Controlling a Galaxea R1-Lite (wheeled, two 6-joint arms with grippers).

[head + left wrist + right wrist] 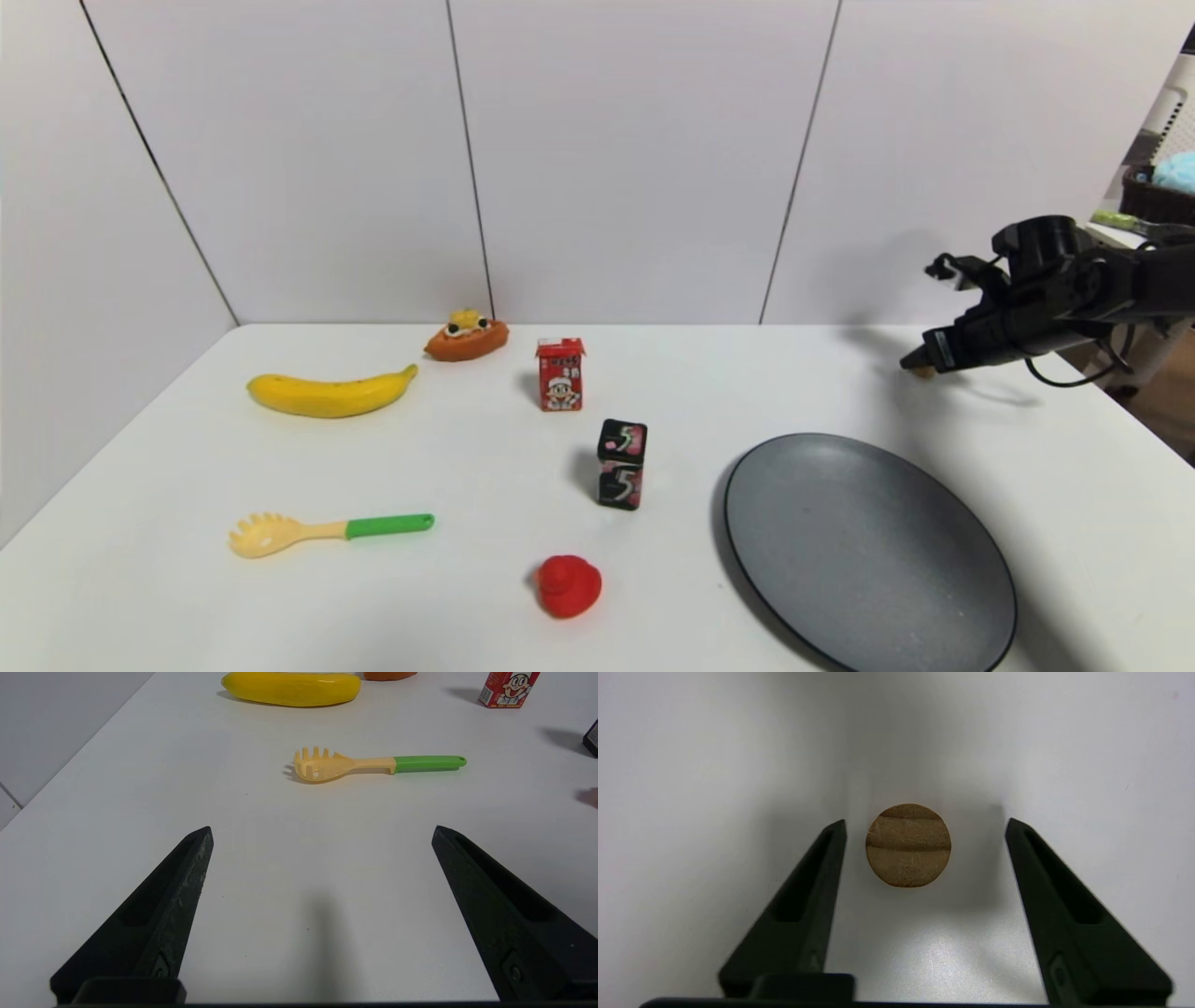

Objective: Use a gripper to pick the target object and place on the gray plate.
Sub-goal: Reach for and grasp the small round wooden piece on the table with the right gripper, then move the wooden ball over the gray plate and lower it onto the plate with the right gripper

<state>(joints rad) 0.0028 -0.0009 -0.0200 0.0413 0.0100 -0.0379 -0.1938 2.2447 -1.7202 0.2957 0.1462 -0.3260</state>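
Note:
The target object (908,845), a small tan wooden cylinder with a groove across its face, stands on the white table at the far right. In the head view only a tan sliver (924,372) of it shows under the fingertips. My right gripper (927,821) is open, its two black fingers on either side of the cylinder and apart from it; in the head view it (913,362) reaches in from the right, behind the gray plate (868,551). The plate lies at the front right with nothing on it. My left gripper (322,828) is open and empty above the table's front left.
A banana (329,392), an orange boat-shaped toy (466,338), a red carton (560,374), a black gum box (622,463), a green-handled pasta spoon (327,532) and a red duck (569,585) lie left of the plate. The table's right edge is near the right arm.

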